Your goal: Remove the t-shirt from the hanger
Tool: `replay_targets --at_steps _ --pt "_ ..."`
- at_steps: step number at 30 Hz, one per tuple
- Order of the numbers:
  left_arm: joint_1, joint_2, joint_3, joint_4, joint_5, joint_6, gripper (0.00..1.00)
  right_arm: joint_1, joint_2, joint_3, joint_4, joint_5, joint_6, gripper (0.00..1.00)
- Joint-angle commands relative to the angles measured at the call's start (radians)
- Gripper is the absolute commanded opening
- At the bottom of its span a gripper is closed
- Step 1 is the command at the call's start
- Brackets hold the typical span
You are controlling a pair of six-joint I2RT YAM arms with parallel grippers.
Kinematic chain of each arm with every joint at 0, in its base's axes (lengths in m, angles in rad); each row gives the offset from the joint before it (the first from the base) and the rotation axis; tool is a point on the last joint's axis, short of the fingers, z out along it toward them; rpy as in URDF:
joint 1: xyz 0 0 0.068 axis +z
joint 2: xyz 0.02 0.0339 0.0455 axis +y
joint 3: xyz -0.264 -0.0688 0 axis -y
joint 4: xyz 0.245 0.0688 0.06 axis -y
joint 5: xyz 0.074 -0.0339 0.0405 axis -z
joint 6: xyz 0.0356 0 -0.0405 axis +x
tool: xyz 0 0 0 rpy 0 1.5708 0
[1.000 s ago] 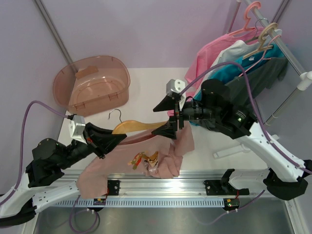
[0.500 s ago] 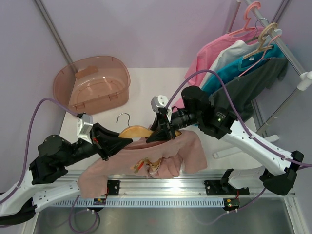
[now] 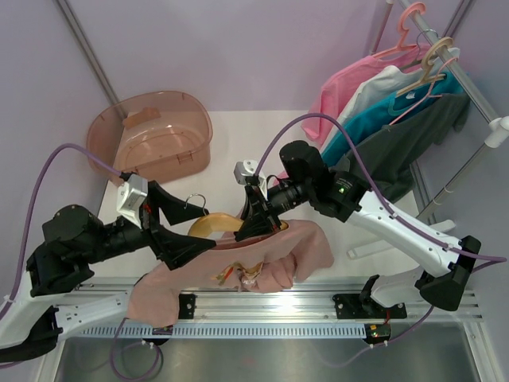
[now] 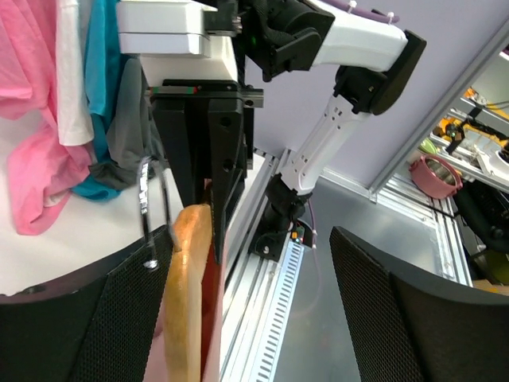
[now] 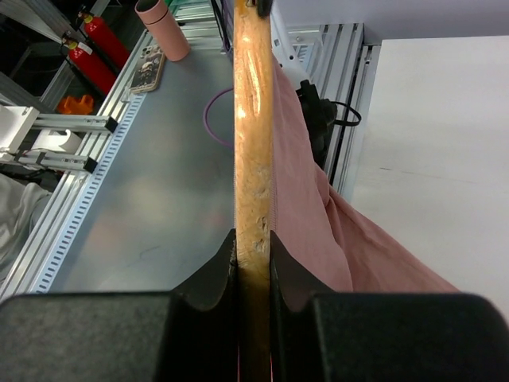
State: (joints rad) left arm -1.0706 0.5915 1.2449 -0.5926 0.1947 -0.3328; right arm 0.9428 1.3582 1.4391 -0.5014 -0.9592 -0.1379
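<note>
The wooden hanger point(image 3: 213, 224) is held above the table's front edge, its metal hook point(image 3: 193, 200) pointing back. My right gripper point(image 3: 253, 220) is shut on its wooden arm, and the right wrist view shows the pads pinching the wood point(image 5: 253, 263) edge-on. The mauve t-shirt point(image 3: 242, 264) drapes from the hanger over the front rail, and its cloth hangs right of the wood point(image 5: 318, 223). My left gripper point(image 3: 181, 228) stands open at the hanger's left end. In its wrist view the hanger point(image 4: 187, 294) lies beside the left finger point(image 4: 87, 318), with a wide gap to the other.
A translucent brown tub point(image 3: 151, 139) sits at the back left. A clothes rack point(image 3: 485, 111) at the right carries pink, white, teal and grey garments point(image 3: 382, 111) on pink and beige hangers point(image 3: 411, 17). The aluminium rail point(image 3: 262, 306) runs along the near edge.
My right gripper swung left and shut on the hanger's arm. My left gripper then opened, letting go at the hanger's left end. The shirt has shifted slightly right.
</note>
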Motion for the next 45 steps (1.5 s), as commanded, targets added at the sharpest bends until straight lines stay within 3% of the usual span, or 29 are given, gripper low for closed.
replay_targets --at_steps 1,10,15,22,26,41,45 --pt "-0.005 0.034 0.057 -0.058 0.058 0.000 0.80 0.002 -0.047 0.009 0.035 -0.006 0.027 0.00" --pt "-0.005 0.123 0.087 -0.194 -0.030 0.031 0.64 0.004 -0.042 0.024 -0.025 0.051 0.003 0.00" --pt "-0.005 0.125 0.070 -0.230 -0.077 0.038 0.64 0.001 -0.056 0.021 -0.045 0.085 -0.008 0.00" --pt "-0.005 0.077 0.036 -0.251 -0.138 0.047 0.74 0.002 -0.108 0.007 -0.037 0.100 -0.011 0.00" --pt "-0.005 0.073 0.044 -0.214 -0.083 0.055 0.63 0.002 -0.107 0.014 -0.037 0.070 -0.002 0.00" --pt "-0.005 0.208 0.142 -0.191 0.006 0.063 0.47 0.002 -0.082 0.033 -0.078 0.065 0.006 0.00" --pt "-0.005 0.231 0.157 -0.191 0.009 0.064 0.36 0.002 -0.088 0.023 -0.085 0.070 -0.002 0.00"
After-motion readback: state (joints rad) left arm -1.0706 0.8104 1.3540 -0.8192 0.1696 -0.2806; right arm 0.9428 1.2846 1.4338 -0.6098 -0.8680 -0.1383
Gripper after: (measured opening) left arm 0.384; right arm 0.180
